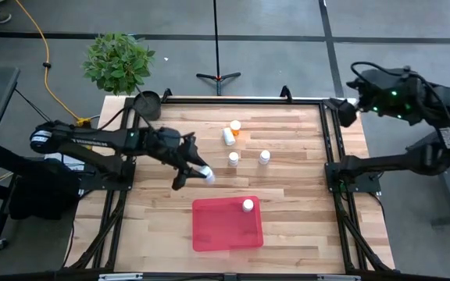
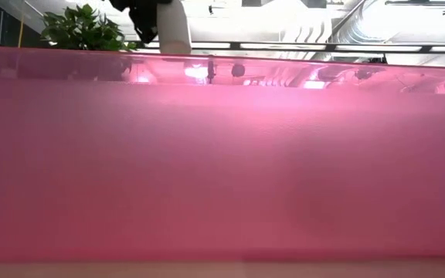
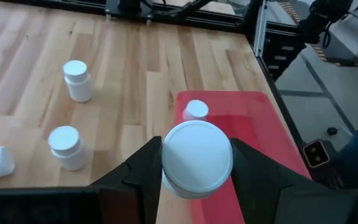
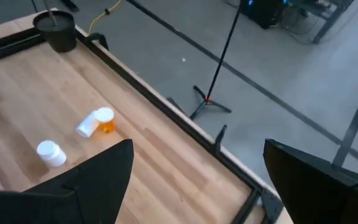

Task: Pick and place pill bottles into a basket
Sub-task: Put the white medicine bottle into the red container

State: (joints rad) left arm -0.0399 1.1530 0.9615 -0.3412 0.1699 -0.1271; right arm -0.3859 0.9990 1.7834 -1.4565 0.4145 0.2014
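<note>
My left gripper [image 1: 201, 172] is shut on a white pill bottle [image 3: 196, 155] above the table, just left of and beyond the red tray [image 1: 221, 232]. One white bottle [image 1: 248, 204] stands in the tray's far right corner. Two white bottles [image 1: 233, 158] [image 1: 264, 157] stand on the wood farther back. Behind them a white bottle [image 1: 228, 136] lies on its side next to the orange one [image 1: 235, 125]. My right gripper [image 4: 194, 180] is open and empty, off the table's far right corner. My left gripper pinches the white bottle's round side [image 3: 166, 163] between its two fingers [image 3: 143, 177]. The fingers slant down from the table's left, and the bottle lies along them with a round end facing the wrist camera. The bottle is lifted clear of the table [image 2: 174, 27].
A small black pot [image 1: 147, 101] stands at the table's far left corner, with a plant [image 1: 118, 61] growing in it. Dark frame rails [image 1: 336, 156] run along the table's edges. The tray's red wall [image 2: 222, 170] fills the low view. Bare wood lies left of the tray.
</note>
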